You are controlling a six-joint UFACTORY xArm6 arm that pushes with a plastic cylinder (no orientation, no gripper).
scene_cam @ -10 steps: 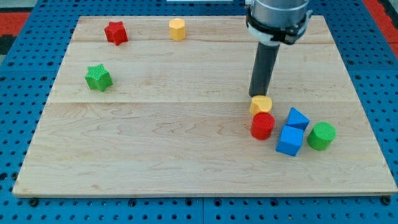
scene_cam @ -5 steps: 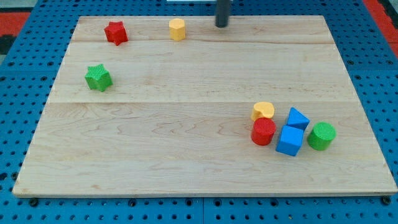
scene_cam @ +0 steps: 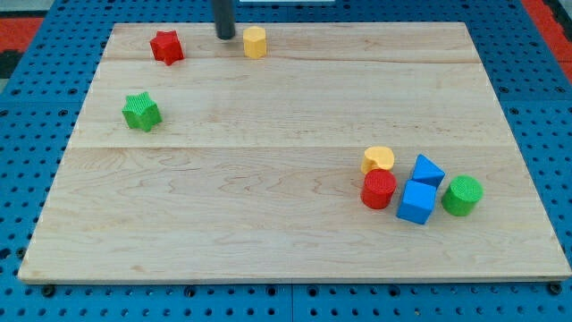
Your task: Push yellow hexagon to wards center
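Observation:
The yellow hexagon [scene_cam: 255, 42] stands near the top edge of the wooden board [scene_cam: 268, 179], left of the middle. My tip [scene_cam: 225, 37] is at the view's top, just to the left of the yellow hexagon with a small gap, and to the right of the red star [scene_cam: 166, 46]. Only the rod's lower part shows.
A green star [scene_cam: 141, 111] sits at the left. At the lower right is a cluster: a yellow rounded block [scene_cam: 378, 159], a red cylinder [scene_cam: 378, 189], two blue blocks [scene_cam: 427, 169] [scene_cam: 416, 201] and a green cylinder [scene_cam: 462, 195].
My tip left the yellow rounded block at the lower right, went to the top edge, then slid left past the yellow hexagon to its left side. No block has moved in the last half second.

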